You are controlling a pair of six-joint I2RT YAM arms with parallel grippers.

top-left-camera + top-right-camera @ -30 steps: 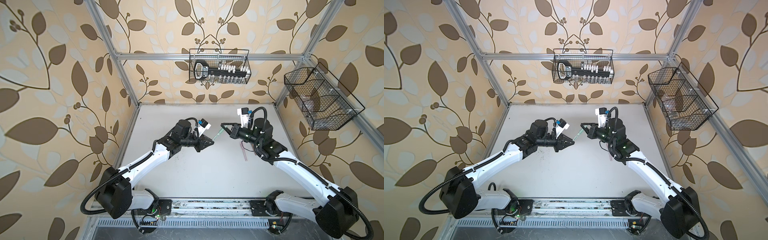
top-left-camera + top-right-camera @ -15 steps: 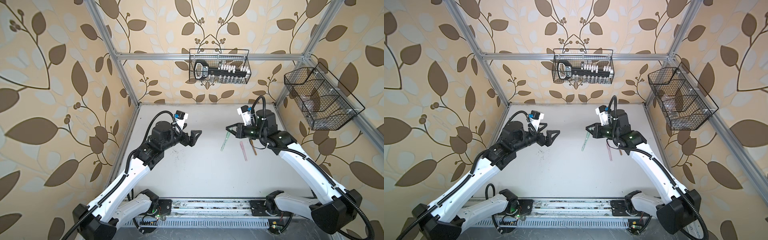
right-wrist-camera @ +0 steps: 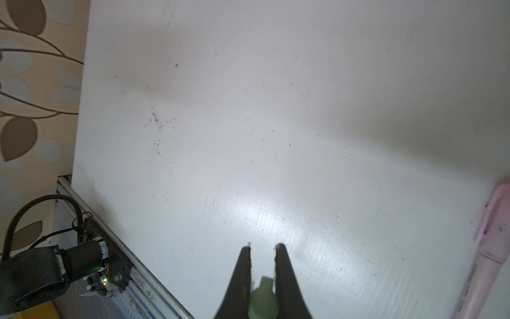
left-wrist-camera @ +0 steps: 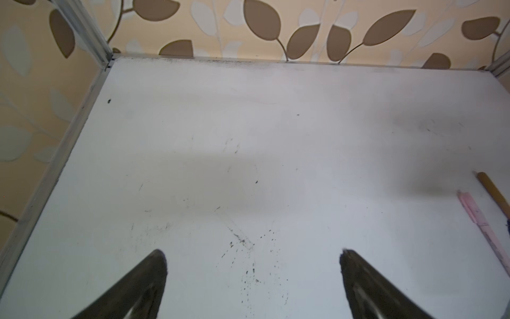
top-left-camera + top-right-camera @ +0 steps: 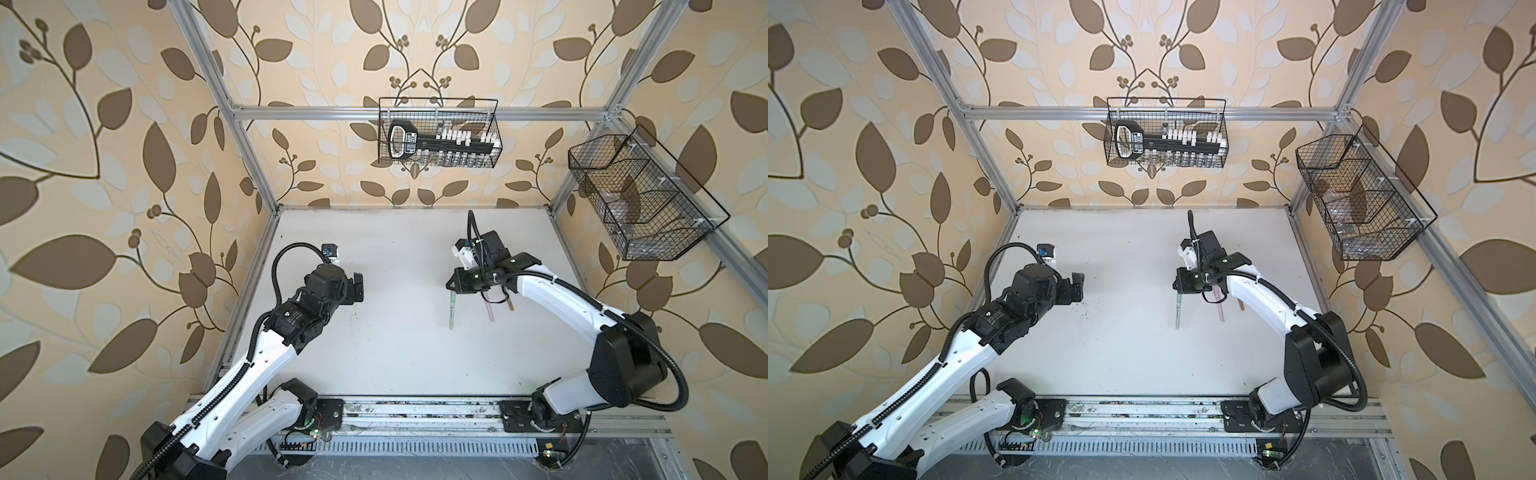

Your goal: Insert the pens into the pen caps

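Green pen (image 5: 451, 311): being gripped at one end by right hand (image 3: 263, 246), jaws pressing shut on it.
Left hand (image 4: 252, 252): hovering over bench (image 4: 248, 124), jaws gaping wide, holding nothing.

Sage-green pen (image 5: 451, 312): one end pinched between the closed jaws of the right gripper (image 3: 263, 245), barrel pointing out from it; contact with the table not resolvable.
Pink pen (image 5: 489, 311): lying flat just beside the right gripper, partly under its arm.
Tan-brown pen (image 5: 510, 306): flat, beyond the pink pen, mostly hidden.
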